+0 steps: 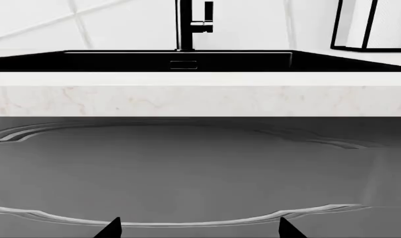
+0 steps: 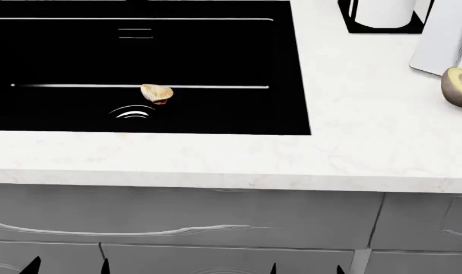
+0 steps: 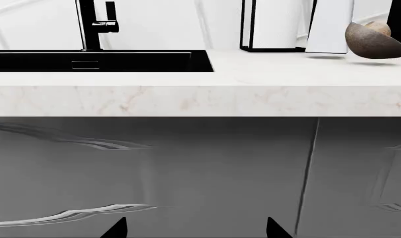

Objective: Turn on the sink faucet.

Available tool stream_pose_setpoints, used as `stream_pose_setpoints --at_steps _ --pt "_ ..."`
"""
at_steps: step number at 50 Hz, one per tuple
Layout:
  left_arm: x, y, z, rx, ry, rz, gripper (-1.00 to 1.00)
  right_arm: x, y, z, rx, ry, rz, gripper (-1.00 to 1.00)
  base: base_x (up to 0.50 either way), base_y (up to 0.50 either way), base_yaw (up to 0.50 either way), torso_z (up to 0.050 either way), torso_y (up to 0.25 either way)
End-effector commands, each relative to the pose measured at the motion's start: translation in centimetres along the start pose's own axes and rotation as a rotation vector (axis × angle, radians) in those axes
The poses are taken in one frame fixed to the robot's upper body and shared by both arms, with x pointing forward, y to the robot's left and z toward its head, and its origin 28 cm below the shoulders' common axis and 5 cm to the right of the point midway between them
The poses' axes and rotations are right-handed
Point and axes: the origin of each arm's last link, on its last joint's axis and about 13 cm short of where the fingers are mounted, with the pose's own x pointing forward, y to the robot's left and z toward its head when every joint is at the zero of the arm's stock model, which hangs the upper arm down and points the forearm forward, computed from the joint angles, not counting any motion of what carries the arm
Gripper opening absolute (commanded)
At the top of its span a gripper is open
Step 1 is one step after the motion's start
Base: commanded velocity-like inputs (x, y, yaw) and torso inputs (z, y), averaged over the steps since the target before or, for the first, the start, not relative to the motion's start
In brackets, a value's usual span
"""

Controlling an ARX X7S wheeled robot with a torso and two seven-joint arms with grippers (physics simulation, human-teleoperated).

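Observation:
The sink faucet (image 1: 186, 25) is a matte black tap standing behind the sink (image 1: 121, 60), with a small side lever (image 1: 207, 17). It also shows in the right wrist view (image 3: 89, 25). In the head view the faucet is out of frame; the black sink (image 2: 215, 57) fills the upper left, with a ringed drain (image 2: 132, 113). My left gripper (image 1: 199, 229) is open and empty, low in front of the grey cabinet, well below the counter. My right gripper (image 3: 196, 229) is open and empty, also low by the cabinet front. Both show as fingertips along the head view's lower edge, left gripper (image 2: 67, 266) and right gripper (image 2: 307, 268).
A small tan shell-like object (image 2: 156, 93) lies in the basin near the drain. A black wire paper-towel holder (image 2: 383, 16) stands at the counter's back right. A halved avocado (image 2: 459, 87) and a white upright board (image 2: 442, 37) are at the right. Grey cabinet fronts (image 2: 215, 220) lie below the counter.

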Motion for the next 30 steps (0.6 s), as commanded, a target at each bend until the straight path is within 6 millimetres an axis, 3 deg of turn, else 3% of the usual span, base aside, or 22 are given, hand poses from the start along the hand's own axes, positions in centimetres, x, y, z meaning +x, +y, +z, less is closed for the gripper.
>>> stream_pose_setpoints --at_steps 1,16,30 --pt "0.08 -0.19 -0.07 0.005 0.008 -0.012 1.0 -0.01 0.13 0.02 -0.016 -0.002 0.012 1.0 0.0 0.0 0.0 0.0 0.0" --pt "-0.28 -0.1 -0.06 -0.008 0.015 -0.023 1.0 0.1 0.27 0.05 0.028 -0.011 0.06 1.0 0.0 0.02 0.0 0.0 0.0" --pt "0.09 -0.24 -0.01 -0.014 0.024 -0.023 1.0 0.01 0.16 0.17 0.033 -0.021 0.049 1.0 0.02 0.49 0.0 0.0 0.0"
